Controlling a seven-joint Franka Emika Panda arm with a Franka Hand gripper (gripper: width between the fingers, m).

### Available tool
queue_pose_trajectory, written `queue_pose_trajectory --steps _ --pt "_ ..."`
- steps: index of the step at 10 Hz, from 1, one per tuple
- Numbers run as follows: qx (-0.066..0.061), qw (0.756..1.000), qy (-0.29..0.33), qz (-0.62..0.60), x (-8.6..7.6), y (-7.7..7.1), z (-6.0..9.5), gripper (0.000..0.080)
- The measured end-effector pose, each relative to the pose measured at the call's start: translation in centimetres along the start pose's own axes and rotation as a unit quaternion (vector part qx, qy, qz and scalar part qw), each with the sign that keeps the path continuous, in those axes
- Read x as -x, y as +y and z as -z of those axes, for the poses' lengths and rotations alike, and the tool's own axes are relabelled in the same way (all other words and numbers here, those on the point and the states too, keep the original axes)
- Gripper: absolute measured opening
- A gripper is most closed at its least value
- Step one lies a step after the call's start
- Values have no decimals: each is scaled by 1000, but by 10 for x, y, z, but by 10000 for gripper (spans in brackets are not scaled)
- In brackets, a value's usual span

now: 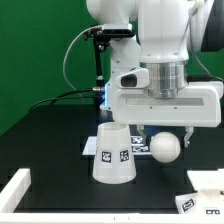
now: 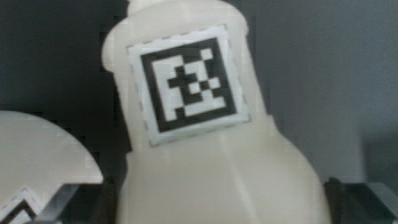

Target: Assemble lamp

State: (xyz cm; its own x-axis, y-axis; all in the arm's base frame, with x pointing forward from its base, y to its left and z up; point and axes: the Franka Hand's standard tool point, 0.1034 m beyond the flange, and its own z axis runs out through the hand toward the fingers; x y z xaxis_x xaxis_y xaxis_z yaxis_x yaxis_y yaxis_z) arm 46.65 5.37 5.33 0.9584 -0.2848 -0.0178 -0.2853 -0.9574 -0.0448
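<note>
My gripper point(image 1: 164, 133) is shut on the white bulb point(image 1: 164, 147) and holds it above the black table, its round head showing just below the hand. In the wrist view the bulb point(image 2: 205, 110) fills the frame with one square tag facing the camera, and the dark fingers point(image 2: 352, 203) sit on either side of it at my gripper point(image 2: 217, 204). The cone-shaped shade point(image 1: 112, 155) stands upright on the table, just to the exterior view's left of the bulb. Its edge shows in the wrist view point(image 2: 32, 150). The tagged base point(image 1: 206, 186) lies at the exterior view's lower right.
The marker board point(image 1: 88, 148) lies flat behind the shade. A white angled wall piece point(image 1: 14, 186) sits at the exterior view's lower left. A green backdrop and black cables are behind the arm.
</note>
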Motion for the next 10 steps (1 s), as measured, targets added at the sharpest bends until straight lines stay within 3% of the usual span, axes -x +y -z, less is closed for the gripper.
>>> queue_pose_trajectory --steps 7,8,10 --pt "0 1000 6 0 -2 0 0 567" --pt "0 1000 15 1 -3 -4 0 567" --pt "1 1000 5 29 7 -32 11 567"
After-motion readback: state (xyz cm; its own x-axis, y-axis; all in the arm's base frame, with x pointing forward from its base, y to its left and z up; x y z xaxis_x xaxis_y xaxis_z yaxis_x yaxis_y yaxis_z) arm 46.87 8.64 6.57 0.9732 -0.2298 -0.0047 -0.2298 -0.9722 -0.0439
